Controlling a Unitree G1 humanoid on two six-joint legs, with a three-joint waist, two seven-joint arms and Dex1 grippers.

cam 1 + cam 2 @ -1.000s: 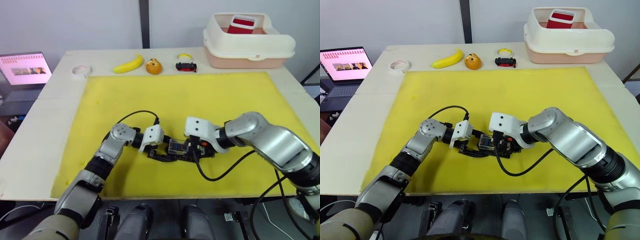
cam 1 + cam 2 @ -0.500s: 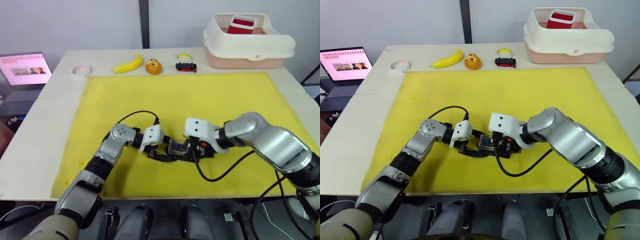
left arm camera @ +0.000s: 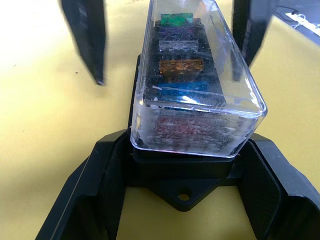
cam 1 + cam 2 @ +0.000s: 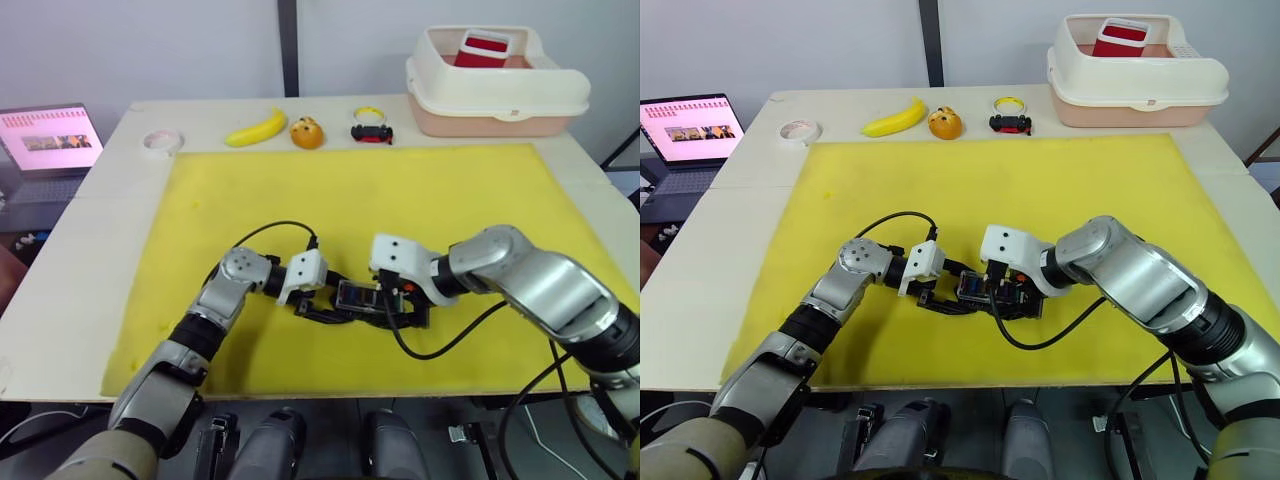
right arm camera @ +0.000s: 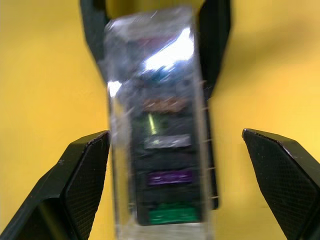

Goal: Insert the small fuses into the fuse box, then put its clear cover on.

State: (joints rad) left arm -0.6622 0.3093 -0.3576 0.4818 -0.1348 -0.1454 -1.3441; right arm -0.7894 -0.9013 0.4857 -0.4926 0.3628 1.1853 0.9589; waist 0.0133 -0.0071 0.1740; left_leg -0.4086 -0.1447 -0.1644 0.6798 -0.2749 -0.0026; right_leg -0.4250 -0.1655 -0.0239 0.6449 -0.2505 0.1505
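The black fuse box (image 4: 357, 301) lies in the middle of the yellow mat (image 4: 420, 190). The clear cover (image 3: 197, 60) sits over it. Through the cover show the small fuses: green (image 3: 175, 20), orange (image 3: 181, 66), blue and red in a row. My left gripper (image 4: 316, 303) is shut on the box's black base (image 3: 182, 184) at its left end. My right gripper (image 5: 175, 137) is open at the box's right end. Its fingers (image 5: 80, 185) stand on either side of the cover, apart from it.
A cream tub (image 4: 497, 90) with a red item in it stands at the back right. Along the back edge lie a banana (image 4: 256, 128), an orange toy (image 4: 307, 132), a tape roll (image 4: 161, 141) and a small black-and-red item (image 4: 371, 131). A laptop (image 4: 50, 140) sits far left.
The clear cover sits lower on the box than a second ago. My right gripper has drawn slightly to the right. The left gripper has not moved.
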